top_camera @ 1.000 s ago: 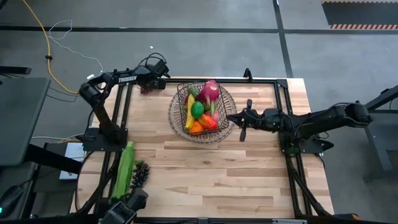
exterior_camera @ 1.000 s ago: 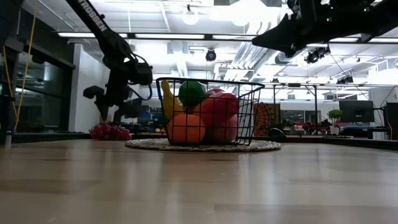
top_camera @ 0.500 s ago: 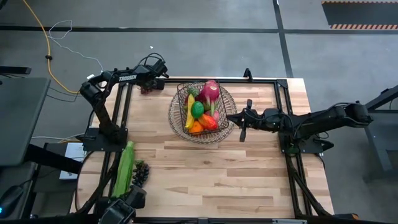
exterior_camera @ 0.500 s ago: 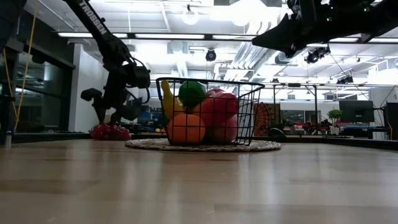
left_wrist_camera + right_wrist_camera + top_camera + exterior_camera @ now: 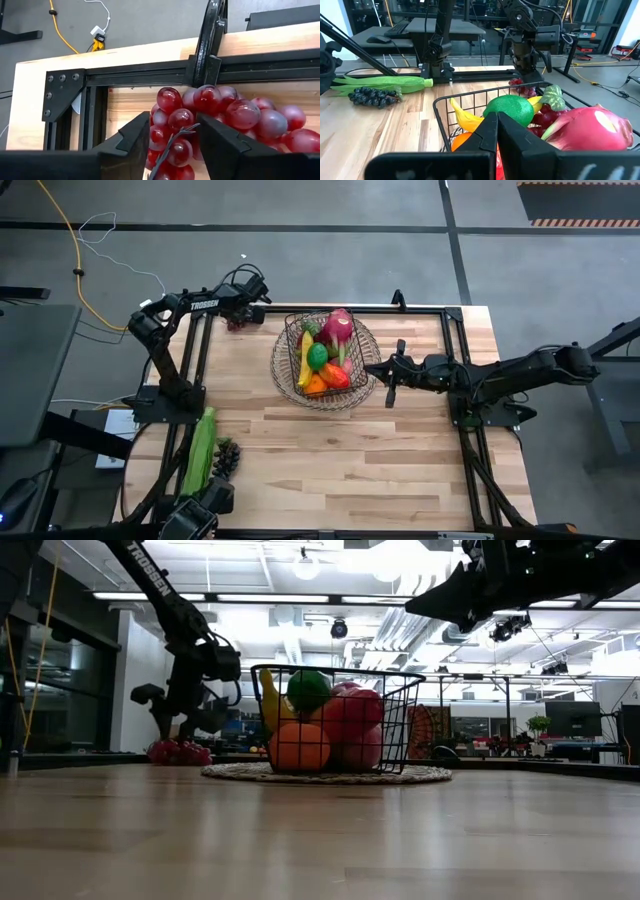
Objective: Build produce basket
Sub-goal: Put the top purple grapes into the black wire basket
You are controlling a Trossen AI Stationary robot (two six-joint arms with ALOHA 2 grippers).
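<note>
Left gripper (image 5: 172, 142) hangs at the table's far left corner, its fingers (image 5: 135, 135) spread either side of one bunch of red grapes (image 5: 233, 323) on the wood — around the bunch, though I cannot tell if they pinch it. Right gripper (image 5: 375, 368) hovers clenched and empty, just right of the basket (image 5: 290, 340). One dark wire basket, tapered, sits on one round wicker tray (image 5: 372, 348) at the table's far middle. Inside: one pink dragon fruit (image 5: 338, 327), one green oval fruit (image 5: 317, 356), one banana (image 5: 304, 365), one orange (image 5: 315, 384) — others are too crowded to count. Near left lie one ear of corn in its green husk (image 5: 201, 451) and one bunch of dark grapes (image 5: 225, 459).
</note>
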